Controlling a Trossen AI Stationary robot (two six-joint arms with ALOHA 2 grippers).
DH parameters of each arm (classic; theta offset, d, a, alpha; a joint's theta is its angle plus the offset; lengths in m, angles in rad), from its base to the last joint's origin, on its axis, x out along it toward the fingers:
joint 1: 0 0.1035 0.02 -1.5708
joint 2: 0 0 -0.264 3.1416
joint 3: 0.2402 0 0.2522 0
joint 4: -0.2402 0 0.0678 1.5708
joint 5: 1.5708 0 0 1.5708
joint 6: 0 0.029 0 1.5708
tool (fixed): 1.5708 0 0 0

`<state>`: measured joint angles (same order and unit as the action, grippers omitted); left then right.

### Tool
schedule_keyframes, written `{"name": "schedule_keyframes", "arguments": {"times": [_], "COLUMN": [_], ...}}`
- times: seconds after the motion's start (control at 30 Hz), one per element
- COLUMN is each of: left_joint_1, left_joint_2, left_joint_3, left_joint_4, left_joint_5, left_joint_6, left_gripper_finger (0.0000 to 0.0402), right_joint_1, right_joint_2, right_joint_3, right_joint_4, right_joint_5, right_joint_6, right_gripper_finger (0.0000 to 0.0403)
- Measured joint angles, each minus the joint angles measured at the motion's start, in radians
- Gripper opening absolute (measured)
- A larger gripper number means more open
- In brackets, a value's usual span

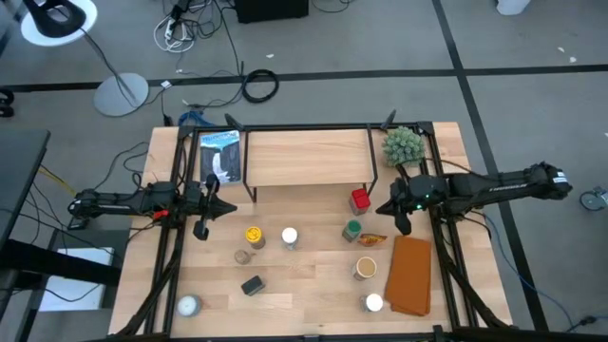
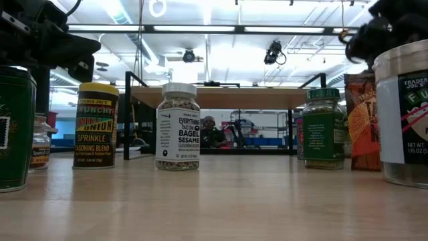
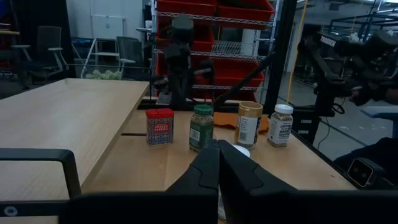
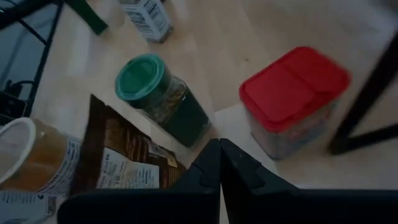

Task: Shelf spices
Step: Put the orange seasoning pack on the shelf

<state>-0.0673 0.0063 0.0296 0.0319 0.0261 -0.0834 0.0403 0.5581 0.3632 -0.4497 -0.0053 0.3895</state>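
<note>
The shelf point(image 1: 306, 157) stands at the table's far edge. Near its right leg sits the box point(image 1: 360, 199), with a jar point(image 1: 352, 230) just before that. Two jars point(image 1: 253, 235) point(image 1: 289, 237) stand side by side before the shelf's left part; a tin point(image 1: 252, 285) lies nearer the front edge

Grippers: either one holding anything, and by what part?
Nothing held. Left gripper and right gripper are both shut on nothing; the right hangs above the table between green-lid jar and red box.
</note>
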Motion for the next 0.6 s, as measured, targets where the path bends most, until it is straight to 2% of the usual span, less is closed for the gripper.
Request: {"name": "schedule_keyframes", "arguments": {"times": [0.17,0.33,0.5,0.6], "left_joint_1": [0.0,0.0,0.0,0.0], "left_joint_2": [0.0,0.0,0.0,0.0], "left_joint_3": [0.0,0.0,0.0,0.0], "left_joint_4": [0.0,0.0,0.0,0.0], "left_joint_5": [0.0,0.0,0.0,0.0], "left_joint_6": [0.0,0.0,0.0,0.0], "left_gripper_finger": [0.0007,0.0007,0.0007,0.0007], "right_joint_1": [0.061,0.176,0.341,0.441], "right_joint_2": [0.0,0.008,0.077,0.144], "right_joint_3": [0.178,0.329,0.401,0.411], "right_joint_4": [-0.244,-0.428,-0.564,-0.581], "right_joint_5": [0.119,0.202,0.296,0.328], "right_joint_6": [0.009,0.079,0.204,0.271], "right_gripper_finger": [0.0001,0.0001,0.0001,0.0]}}
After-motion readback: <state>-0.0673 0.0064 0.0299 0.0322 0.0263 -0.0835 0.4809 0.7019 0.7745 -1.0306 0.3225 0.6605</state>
